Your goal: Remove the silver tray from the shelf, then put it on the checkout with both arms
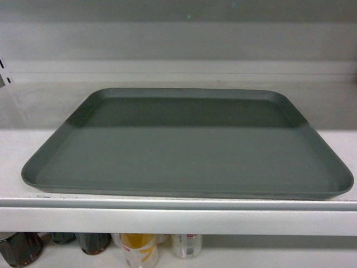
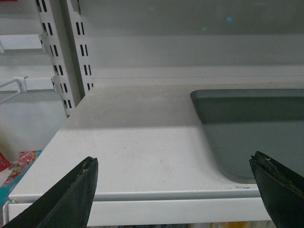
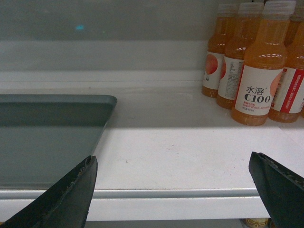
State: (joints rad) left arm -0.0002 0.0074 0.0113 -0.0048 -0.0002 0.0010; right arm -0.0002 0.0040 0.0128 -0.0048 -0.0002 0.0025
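The dark grey-green tray lies flat on the white shelf, its front rim close to the shelf's grey lip. In the left wrist view the tray's left near corner shows at the right, and my left gripper stands open in front of the shelf lip, over bare board beside the tray. The right wrist view has the tray's right side at the left, with my right gripper open before the shelf's edge. Neither gripper touches the tray. No gripper appears in the head view. The checkout is out of view.
Several orange drink bottles stand on the shelf right of the tray. Slotted white uprights rise at the shelf's left end. Bottles and cans sit on the level below. A shelf board hangs above the tray.
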